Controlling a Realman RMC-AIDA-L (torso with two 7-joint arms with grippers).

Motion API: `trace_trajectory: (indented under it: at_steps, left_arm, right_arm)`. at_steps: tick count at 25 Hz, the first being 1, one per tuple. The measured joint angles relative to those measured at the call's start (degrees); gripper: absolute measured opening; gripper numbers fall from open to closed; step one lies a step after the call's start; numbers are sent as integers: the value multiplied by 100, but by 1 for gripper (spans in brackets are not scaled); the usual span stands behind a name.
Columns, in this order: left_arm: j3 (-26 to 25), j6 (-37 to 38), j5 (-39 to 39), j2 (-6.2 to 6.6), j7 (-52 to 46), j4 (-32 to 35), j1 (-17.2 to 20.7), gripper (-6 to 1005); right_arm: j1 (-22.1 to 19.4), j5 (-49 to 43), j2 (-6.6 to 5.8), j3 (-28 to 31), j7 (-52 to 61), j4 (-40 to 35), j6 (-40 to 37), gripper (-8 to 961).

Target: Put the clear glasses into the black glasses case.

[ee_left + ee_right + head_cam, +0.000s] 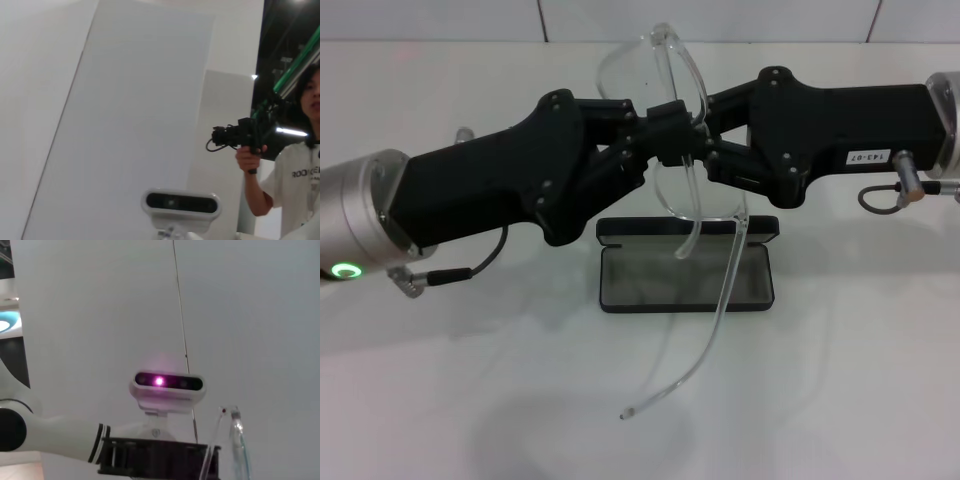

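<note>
A: Where are the clear glasses [665,130] right now?

B: Held up in the air above the table [860,380], between the two arms. The front stands more or less upright, and the two temple arms hang down and toward the camera; the longer-looking one trails past the black glasses case [686,265].

A: And the case?

B: Lying open on the table, directly below and a little behind the glasses, its grey-lined tray facing up and the lid standing at the back.

A: Who has hold of the glasses?

B: Both, it seems. The left gripper [642,142] and the right gripper [696,148] meet at the middle of the frame, each clenched on it from its own side. I judge this to be a two-handed hold for folding the temples or passing the glasses over, since the spread arms would not fit the tray as they hang.

A: Any writing?

B: A white sticker [867,157] on the right gripper's body reads "143-07", seen upside down. In the left wrist view a bystander [300,170] holding a camera rig wears a white shirt with lettering starting "ROOK"; the rest is cut off. The case's lid shows no readable text here.

A: And the right wrist view?

B: The left arm's wrist camera [167,385] with a lit pink dot, plus a sliver of clear plastic.
</note>
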Motion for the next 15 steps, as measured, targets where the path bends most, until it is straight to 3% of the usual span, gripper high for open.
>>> trace_trajectory:
  at_steps: [15]
  left_arm:
    - [-82,-17,8,3,164,-237,-35,60]
  right_arm:
    - [-4,145,-8,-30,-72,38,-41,154]
